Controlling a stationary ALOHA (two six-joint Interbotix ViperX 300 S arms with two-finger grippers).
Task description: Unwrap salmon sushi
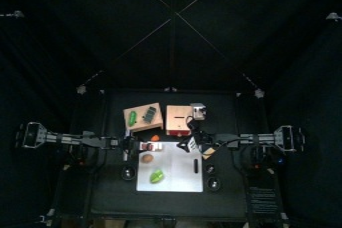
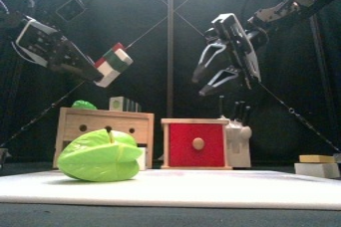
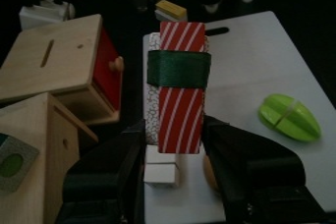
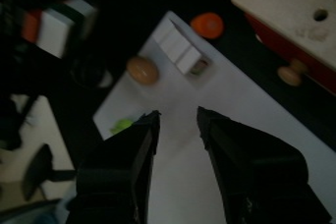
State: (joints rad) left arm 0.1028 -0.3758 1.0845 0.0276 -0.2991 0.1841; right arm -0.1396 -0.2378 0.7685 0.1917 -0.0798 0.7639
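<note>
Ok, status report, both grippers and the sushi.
Left gripper shut on salmon sushi, held above the table. Dark wrap band still on. Right gripper open, empty, raised. Nothing between them.

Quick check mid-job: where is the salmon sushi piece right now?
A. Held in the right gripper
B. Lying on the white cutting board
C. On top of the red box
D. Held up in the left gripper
D. The left wrist view shows the salmon sushi, striped with a dark green band, clamped in the left gripper; the front view shows it lifted above the table, while the right gripper is open and empty.
</note>
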